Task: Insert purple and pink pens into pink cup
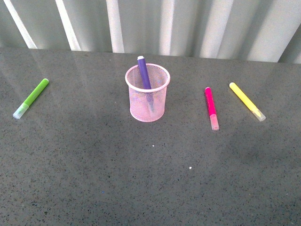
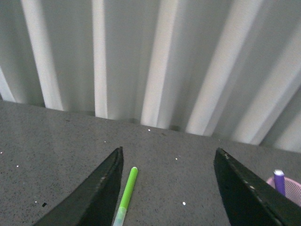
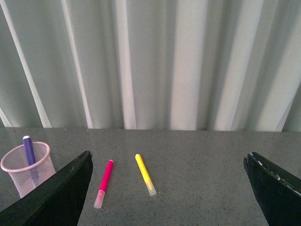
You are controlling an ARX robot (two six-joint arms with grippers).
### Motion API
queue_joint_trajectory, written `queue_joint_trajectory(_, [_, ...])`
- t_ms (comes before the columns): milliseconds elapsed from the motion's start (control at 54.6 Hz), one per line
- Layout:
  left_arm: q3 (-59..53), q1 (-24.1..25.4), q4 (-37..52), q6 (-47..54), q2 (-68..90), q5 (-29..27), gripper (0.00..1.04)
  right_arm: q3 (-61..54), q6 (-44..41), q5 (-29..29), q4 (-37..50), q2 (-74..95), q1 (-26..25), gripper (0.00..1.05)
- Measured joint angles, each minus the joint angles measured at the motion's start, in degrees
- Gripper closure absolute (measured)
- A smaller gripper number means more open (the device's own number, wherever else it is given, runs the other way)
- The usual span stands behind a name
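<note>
Grey speckled tabletop [image 1: 141, 179] carries the pink cup [image 1: 147, 101] near the middle of its far edge, the purple pen [image 1: 143, 73] leaning inside. The pink pen [image 1: 211, 107] lies flat toward the right edge, well apart from the cup, beside a yellow marker [image 1: 247, 101]. Left gripper [image 2: 169, 149] and right gripper [image 3: 169, 154] both hang spread wide.

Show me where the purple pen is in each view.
Front view: the purple pen stands leaning in the pink cup, mid-table.
Left wrist view: only its top end shows, above the cup's rim.
Right wrist view: it stands in the cup.
Shared landmark: the pink cup.
</note>
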Motion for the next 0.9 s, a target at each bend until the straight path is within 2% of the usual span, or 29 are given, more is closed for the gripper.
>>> queue_joint_trajectory(73, [-2.14, -1.14, -0.46, 2.32, -2.62, -0.24, 0.56, 0.00, 0.00, 0.00, 0.00, 0.00, 0.00, 0.07])
queue_joint_trajectory(183, [-5.75, -2.78, -2.49, 4.26, -8.17, -1.84, 0.83, 0.00, 0.00, 0.09, 0.00, 0.00, 0.00, 0.07])
queue_joint_trajectory(293, [-7.67, -3.67, -4.48, 4.57, -12.09, -2.93, 1.01, 0.00, 0.00, 0.02, 0.00, 0.00, 0.00, 0.07])
queue_joint_trajectory(403, [-9.35, -6.84, -6.91, 4.83, -15.93, -7.37, 1.01, 0.00, 0.00, 0.02, 0.00, 0.00, 0.00, 0.07])
queue_joint_trajectory(476, [-10.29, -8.04, -8.52, 5.03, -18.60, -7.32, 1.01, 0.00, 0.00, 0.04, 0.00, 0.00, 0.00, 0.07])
queue_joint_trajectory(568, [-12.28, -8.44, -6.27, 5.09, -19.37, -7.30, 1.01, 0.00, 0.00, 0.04, 0.00, 0.00, 0.00, 0.07])
queue_joint_trajectory(897, [-13.46, -8.44, -17.25, 5.11, -31.82, -7.52, 1.01, 0.00, 0.00, 0.04, 0.00, 0.00, 0.00, 0.07])
